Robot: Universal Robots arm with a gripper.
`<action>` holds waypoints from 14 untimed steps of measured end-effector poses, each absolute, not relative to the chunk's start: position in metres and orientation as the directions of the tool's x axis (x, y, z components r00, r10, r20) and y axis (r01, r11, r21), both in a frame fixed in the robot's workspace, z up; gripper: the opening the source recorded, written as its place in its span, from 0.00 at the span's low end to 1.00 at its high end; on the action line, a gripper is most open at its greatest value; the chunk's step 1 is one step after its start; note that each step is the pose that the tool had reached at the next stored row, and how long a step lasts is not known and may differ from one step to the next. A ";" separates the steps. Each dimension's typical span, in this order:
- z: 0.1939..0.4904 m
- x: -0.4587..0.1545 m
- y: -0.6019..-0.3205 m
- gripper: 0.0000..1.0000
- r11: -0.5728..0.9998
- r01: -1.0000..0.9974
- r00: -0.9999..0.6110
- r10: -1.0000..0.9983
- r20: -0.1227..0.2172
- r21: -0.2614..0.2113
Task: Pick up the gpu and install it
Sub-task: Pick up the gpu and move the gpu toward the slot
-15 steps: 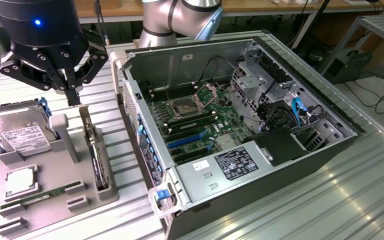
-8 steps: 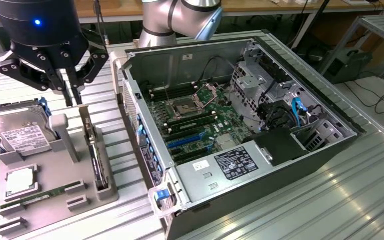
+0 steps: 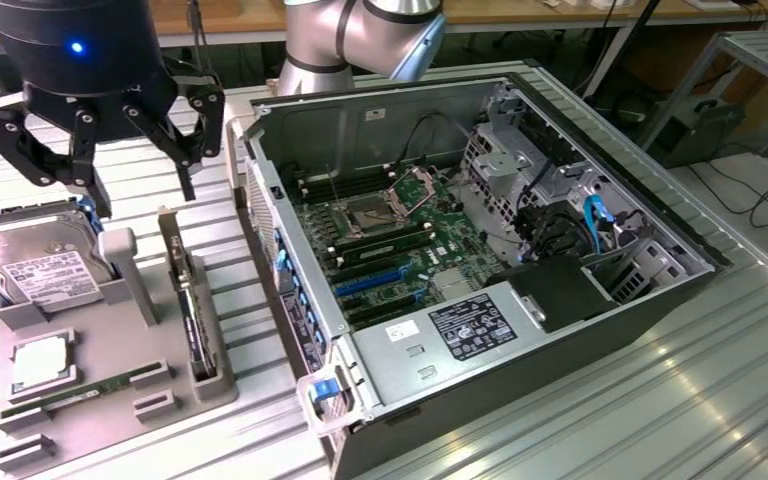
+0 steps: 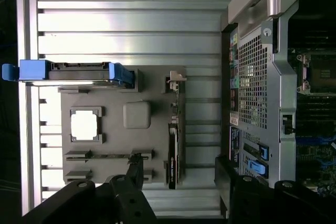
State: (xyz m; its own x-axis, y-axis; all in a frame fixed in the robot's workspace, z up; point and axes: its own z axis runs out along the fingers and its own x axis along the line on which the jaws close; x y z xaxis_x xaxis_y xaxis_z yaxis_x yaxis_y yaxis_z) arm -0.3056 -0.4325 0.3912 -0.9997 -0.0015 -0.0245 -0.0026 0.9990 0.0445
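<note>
Exterior view: one black claw (image 3: 141, 190) hangs over one grey moulded tray (image 3: 104, 345) with its fingers spread wide, gripping nothing. The tray lies on the ribbed metal worktop (image 3: 624, 400). One gpu (image 3: 193, 315), a thin card, stands on edge in the tray slot beside one open metal computer case (image 3: 344, 125). One silver hard drive (image 3: 24, 265) and one narrow RAM stick (image 3: 77, 390) also sit in the tray.

Wrist view: two dark fingers (image 4: 134, 179) flank the gpu, clear of it.

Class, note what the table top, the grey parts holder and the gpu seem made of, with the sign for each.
The table top: likely aluminium, ribbed slats with bright glare. The grey parts holder: probably plastic, matte, no shine. The gpu: thin circuit board, edge-on, with pale metal bracket.
</note>
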 end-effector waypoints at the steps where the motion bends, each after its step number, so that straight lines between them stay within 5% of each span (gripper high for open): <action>1: 0.390 -0.306 -0.433 0.66 0.999 -0.009 -1.000 -0.008 -0.024 0.045; 14: 0.366 -0.306 -0.435 0.66 0.999 -0.018 -1.000 -0.017 -0.023 0.045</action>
